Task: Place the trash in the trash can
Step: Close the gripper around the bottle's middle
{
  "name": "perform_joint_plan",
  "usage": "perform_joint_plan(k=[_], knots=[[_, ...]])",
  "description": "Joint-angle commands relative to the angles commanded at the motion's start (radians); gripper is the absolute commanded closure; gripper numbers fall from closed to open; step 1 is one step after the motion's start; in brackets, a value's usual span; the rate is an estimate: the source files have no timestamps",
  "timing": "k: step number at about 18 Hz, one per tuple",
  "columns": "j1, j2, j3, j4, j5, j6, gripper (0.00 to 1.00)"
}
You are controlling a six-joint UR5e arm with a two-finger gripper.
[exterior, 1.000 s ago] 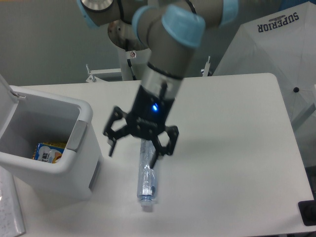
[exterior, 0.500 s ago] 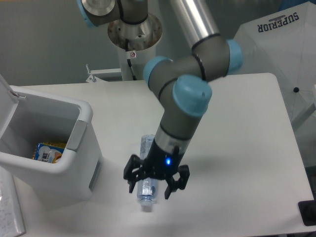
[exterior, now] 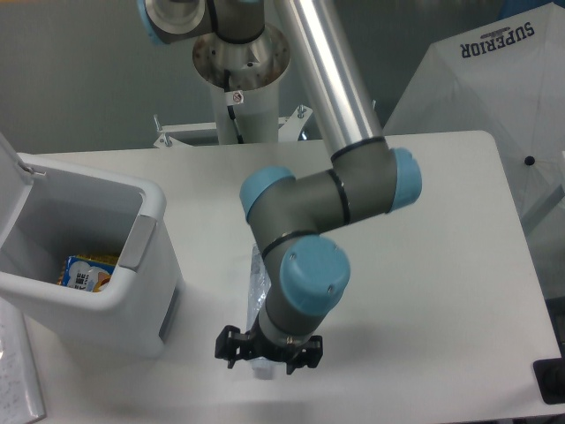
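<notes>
Low in the middle of the frame, the black two-finger gripper [exterior: 267,357] is above the white table [exterior: 424,265], its fingers spread either side of the cap end of the long, flattened clear bluish plastic bottle [exterior: 258,284]. The fingers do not touch it. The bottle lies flat, mostly hidden beneath the grey and blue arm [exterior: 305,283]. At the left sits the large white rectangular plastic bin [exterior: 88,300], lid raised, with a yellow and blue packet [exterior: 86,271] inside.
</notes>
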Motion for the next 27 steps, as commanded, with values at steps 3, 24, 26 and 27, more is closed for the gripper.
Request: perform_joint_plan(k=[3,24,26,27], knots=[[-0.015,-0.035,0.011,0.002,0.052,-0.002,0.0],[-0.065,-0.08,0.008,0.009,0.175,-0.029,0.87],[-0.065,-0.077,0.008,0.009,0.175,-0.032,0.87],[-0.065,-0.069,0.008,0.009,0.174,-0.037,0.87]])
